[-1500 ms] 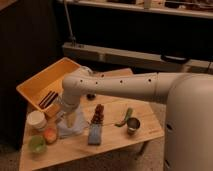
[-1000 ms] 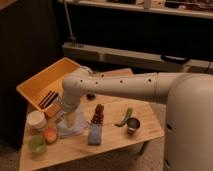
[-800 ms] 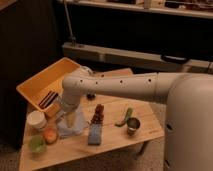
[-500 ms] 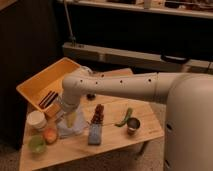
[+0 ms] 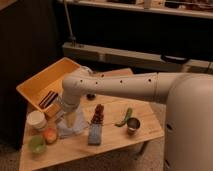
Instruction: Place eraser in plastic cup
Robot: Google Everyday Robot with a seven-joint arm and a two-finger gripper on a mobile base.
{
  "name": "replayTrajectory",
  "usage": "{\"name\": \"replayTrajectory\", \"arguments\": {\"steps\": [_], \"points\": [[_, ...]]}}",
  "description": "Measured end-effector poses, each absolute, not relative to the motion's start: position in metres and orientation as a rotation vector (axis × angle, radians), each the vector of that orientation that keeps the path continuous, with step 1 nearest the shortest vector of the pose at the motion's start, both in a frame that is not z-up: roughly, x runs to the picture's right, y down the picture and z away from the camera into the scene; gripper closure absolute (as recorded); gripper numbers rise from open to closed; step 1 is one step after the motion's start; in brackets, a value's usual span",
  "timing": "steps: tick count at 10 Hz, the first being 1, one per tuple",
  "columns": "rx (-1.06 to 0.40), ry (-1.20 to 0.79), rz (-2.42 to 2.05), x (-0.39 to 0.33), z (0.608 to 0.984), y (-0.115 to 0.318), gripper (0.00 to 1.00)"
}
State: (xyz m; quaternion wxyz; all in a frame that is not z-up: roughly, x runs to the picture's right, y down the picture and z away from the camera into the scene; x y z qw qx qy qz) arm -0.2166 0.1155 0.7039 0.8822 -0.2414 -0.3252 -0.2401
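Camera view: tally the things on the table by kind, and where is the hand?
Cups and containers: 3 (plastic cup, white container, metal cup)
Yellow tray: 1
Eraser: 1, in the tray
Blue-grey pad: 1
Food-like pieces: 3 (orange piece, dark red piece, green piece)
Pale cloth: 1
Total: 10
Hand: low over the cloth

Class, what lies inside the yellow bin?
The eraser lies inside the yellow bin, by its front wall. The arm hides the bin's right corner. The pincer hangs outside it, over the table.
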Motion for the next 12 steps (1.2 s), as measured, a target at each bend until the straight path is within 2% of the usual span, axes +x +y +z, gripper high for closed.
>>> {"name": "replayTrajectory", "arguments": {"steps": [11,12], "points": [[-0.493,-0.664,-0.510,-0.216,0.705,0.111,0.20],[-0.438,-0.582,-0.568,-0.225,0.704,0.075,0.20]]}}
